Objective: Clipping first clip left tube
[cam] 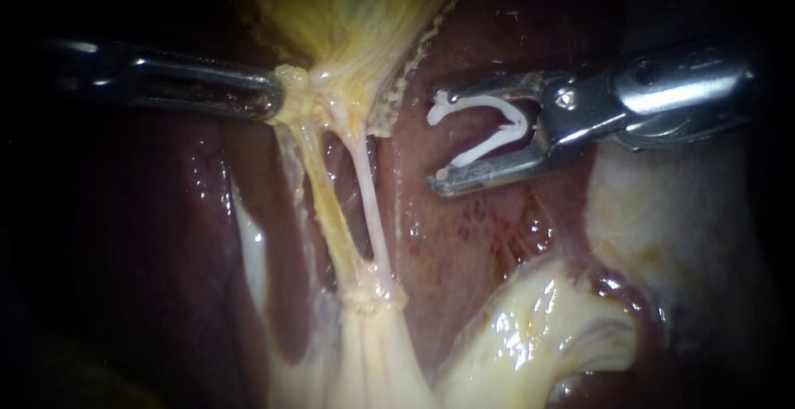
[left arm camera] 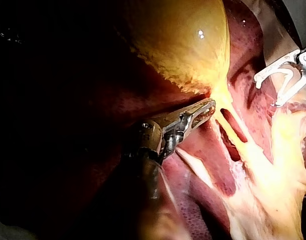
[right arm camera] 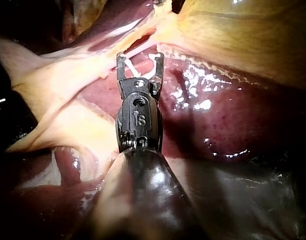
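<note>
Where the yellow gallbladder (cam: 356, 12) narrows at the far side, two strands run toward the near pale glistening fat (cam: 530, 326): the yellowish left tube (cam: 327, 202) and, just right of it, a thin whitish tube (cam: 373, 210). Wet dark-red liver (cam: 464, 235) lies beneath, with darkness at the edges. The left instrument (cam: 277, 94) has its jaws clamped on the gallbladder's neck. The right instrument (cam: 436, 137) stands right of both tubes, apart from them, its jaws spread wide yet carrying a white plastic clip (cam: 489, 148), open, between them.
</note>
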You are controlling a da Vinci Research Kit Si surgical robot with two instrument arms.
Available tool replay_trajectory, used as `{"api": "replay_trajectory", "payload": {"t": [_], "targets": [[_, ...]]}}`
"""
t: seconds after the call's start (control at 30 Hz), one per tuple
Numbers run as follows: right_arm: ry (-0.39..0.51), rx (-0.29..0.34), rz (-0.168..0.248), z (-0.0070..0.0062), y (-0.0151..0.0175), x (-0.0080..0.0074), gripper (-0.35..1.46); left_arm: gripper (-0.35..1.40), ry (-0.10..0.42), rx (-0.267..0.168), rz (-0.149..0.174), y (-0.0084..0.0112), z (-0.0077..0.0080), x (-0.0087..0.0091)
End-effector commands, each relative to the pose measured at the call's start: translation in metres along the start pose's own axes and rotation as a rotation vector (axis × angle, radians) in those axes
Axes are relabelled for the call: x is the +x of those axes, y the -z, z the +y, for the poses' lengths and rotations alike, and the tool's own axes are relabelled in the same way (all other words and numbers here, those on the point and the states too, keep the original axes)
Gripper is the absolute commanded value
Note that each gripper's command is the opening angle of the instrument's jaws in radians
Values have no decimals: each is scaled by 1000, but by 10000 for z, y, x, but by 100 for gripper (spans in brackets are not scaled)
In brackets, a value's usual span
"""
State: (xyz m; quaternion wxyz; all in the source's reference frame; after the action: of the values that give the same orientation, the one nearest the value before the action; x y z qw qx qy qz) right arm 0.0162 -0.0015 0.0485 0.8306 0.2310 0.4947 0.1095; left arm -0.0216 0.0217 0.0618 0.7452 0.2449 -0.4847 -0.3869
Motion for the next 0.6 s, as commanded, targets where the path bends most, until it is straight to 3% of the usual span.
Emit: {"api": "replay_trajectory", "payload": {"t": [0.03, 0.6], "targets": [[-6, 0, 2, -2, -1, -1, 49, -35, 0, 0, 0, 0, 0, 0], [-90, 59, 4, -30, -43, -27, 49, -35, 0, 0, 0, 0, 0, 0]]}}
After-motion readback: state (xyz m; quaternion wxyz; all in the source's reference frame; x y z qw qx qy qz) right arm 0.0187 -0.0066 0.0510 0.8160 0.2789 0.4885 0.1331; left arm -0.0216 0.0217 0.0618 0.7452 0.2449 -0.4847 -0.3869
